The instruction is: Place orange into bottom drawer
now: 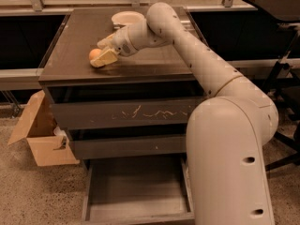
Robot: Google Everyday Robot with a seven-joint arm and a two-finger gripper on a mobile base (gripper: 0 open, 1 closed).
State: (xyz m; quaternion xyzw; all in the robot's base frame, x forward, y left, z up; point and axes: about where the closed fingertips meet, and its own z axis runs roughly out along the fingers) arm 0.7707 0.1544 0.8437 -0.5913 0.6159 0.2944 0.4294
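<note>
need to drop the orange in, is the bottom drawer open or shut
Open: the bottom drawer is pulled out, floor showing. The gripper is at the orange on the cabinet top.

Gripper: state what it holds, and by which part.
Cannot be told: the gripper is at the orange on the cabinet top, but no sure hold shows.

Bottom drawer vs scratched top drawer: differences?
The grey-brown bottom drawer is pulled open, its floor showing; the white-scratched top drawer is partly open. The bottom drawer sits lowest, the top drawer under the tabletop. Both are wide, grey-brown. The pincer is by the small round orange on top.
</note>
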